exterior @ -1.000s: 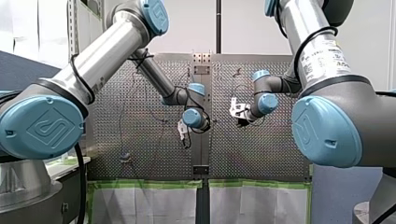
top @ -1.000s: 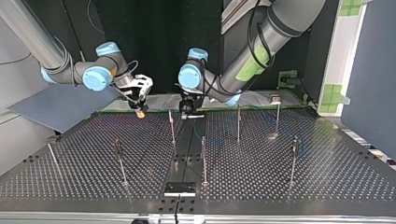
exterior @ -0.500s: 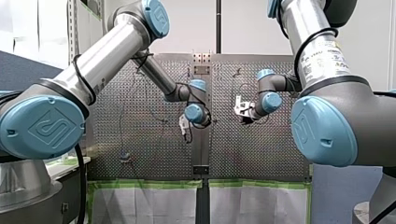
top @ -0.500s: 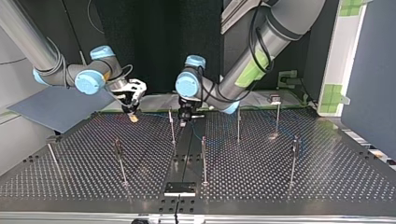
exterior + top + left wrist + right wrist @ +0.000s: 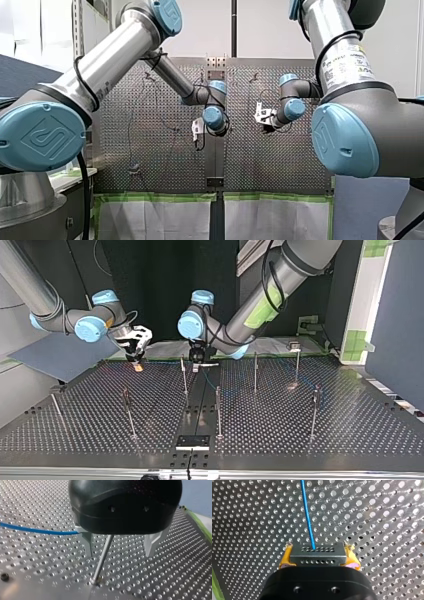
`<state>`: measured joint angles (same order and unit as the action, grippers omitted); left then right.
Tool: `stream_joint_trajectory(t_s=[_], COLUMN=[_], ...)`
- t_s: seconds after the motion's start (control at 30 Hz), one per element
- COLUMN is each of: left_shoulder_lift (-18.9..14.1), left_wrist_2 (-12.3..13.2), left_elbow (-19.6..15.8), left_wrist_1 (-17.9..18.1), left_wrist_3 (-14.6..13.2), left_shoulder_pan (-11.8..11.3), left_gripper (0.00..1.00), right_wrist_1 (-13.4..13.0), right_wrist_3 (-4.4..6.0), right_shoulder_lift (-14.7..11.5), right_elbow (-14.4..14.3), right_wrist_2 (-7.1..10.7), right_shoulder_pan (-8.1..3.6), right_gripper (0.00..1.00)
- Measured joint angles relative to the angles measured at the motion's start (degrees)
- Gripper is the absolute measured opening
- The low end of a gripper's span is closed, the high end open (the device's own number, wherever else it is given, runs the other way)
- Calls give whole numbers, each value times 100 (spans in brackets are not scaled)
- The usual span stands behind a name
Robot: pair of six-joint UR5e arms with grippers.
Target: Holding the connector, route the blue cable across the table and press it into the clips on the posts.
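**Item log, largest to smallest**

1. Table point(image 5: 350, 435): perforated plate w/ thin posts standing on it. No change.
2. Right arm point(image 5: 45, 315): over the last sec has swung toward top view's left, wrist dropped nearer the plate.
3. Left arm point(image 5: 260, 305): shifted the same way, lesser amt, closing on the post point(image 5: 102, 558) by the centre strip.
4. Left gripper point(image 5: 120, 554): metal fingers spread, pinching nothing. Straddles that post.
5. Right gripper point(image 5: 318, 555): yellow pads point(image 5: 283, 560) clamped on the connector, one at each end.
6. Connector point(image 5: 317, 558): grey block w/ rows of holes, sits square in the pads.
7. Blue cable point(image 5: 308, 517): exits the connector's middle and runs straight ahead of right gripper, over the plate. In left wrist view it comes in low and meets the outer side of one finger, just beside the post.

Reading: the R pull prob. takes out slack and lines the cable w/ this post. Clip hidden under gripper body; pressing-in looks not yet done.
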<state>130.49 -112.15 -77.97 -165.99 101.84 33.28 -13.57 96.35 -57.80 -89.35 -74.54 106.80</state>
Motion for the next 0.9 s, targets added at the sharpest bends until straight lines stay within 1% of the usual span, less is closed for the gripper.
stream_joint_trajectory(t_s=[0.07,0.23,0.47,0.6,0.67,0.8,0.9], left_shoulder_lift=[-80,-338,-436,-434,-429,-368,-240], left_wrist_2=[-87,-360,-677,-824,-853,-873,-883], left_elbow=[-16,-28,-28,-12,23,193,348], left_wrist_1=[-87,-361,-651,-598,-530,-344,-371], left_wrist_3=[-2,-8,-6,-70,-75,-25,48], left_shoulder_pan=[76,339,655,831,913,1143,1309], left_gripper=[100,100,100,100,100,100,100], right_wrist_1=[6,58,76,80,81,81,81], right_wrist_3=[-3,-29,-74,-102,-114,-133,-144], right_shoulder_lift=[0,-4,-13,-19,-23,-42,-54], right_elbow=[1,1,2,2,2,1,0], right_wrist_2=[1,6,9,12,35,175,255], right_shoulder_pan=[-12,-127,-248,-296,-309,-320,-320], right_gripper=[0,0,0,0,0,0,0])
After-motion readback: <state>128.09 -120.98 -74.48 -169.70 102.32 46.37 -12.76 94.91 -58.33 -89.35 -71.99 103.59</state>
